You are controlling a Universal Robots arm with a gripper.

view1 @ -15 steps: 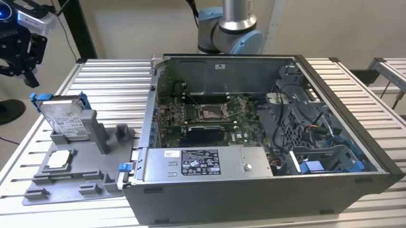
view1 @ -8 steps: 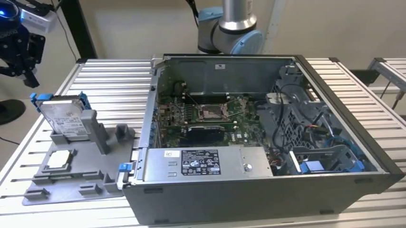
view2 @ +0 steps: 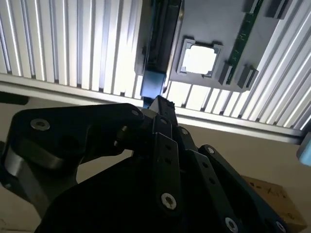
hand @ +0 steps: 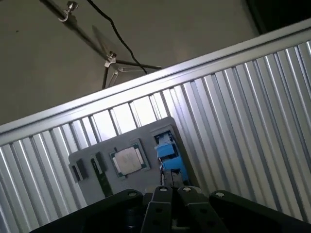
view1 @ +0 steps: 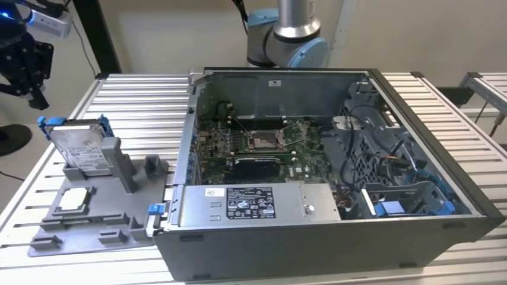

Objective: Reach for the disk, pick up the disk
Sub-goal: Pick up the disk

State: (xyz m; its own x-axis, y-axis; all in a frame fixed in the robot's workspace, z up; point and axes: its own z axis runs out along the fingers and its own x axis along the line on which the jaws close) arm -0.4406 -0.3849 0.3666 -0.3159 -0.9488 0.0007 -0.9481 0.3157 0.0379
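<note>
Gripper [view1: 30,89] hangs high at the exterior view's left, off past the edge of the slatted table [view1: 135,107] and well apart from the disk [view1: 79,144]. In both wrist views the fingertips look drawn close together with nothing between them, so I call it narrow and empty. The disk stands on edge and leans a little in the grey stand [view1: 95,234], label face toward the exterior camera, blue bracket along its sides and top corners. In the first wrist view I see it edge-on as a blue strip [hand: 167,148], just beside the processor chip [hand: 127,160], which lies flat in its own pocket. The open computer case [view1: 317,178] sits to the exterior view's right of the stand, not in the way. My read on handling: metal body, rigid, fairly heavy for its size, smooth faces likely slippery, and it won't like a knock. Best hold, I judge, is across the two flat faces near the free top edge, clear of the bracket's thin plastic tabs and the stand's posts.
</note>
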